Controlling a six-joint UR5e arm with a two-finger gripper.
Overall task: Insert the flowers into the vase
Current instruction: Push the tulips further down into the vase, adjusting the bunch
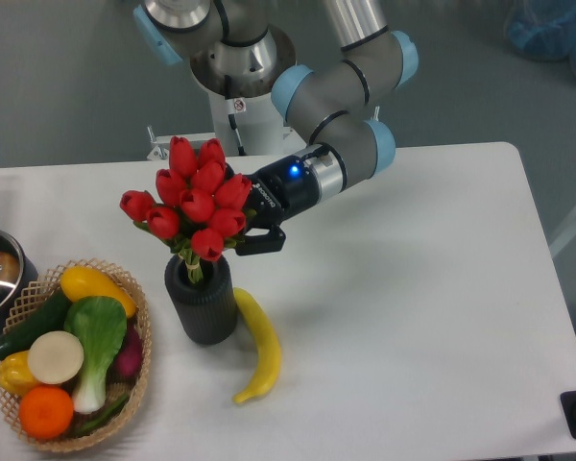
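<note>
Over the black vase (201, 305), near the table's left side, red flowers (194, 207) tilted a touch leftward, stems just dipping into the round mouth; best to straighten the bunch, centre the stems and sink them slowly, since blooms spread wider than that opening and could catch the rim or tip the vase toward the banana (256, 347) lying just beside it. Gripper (252, 228) pressed in from the right, fingers apparently clamped on the bunch beneath the blooms, contact itself hidden behind petals; basket (134, 381) nearby, left.
</note>
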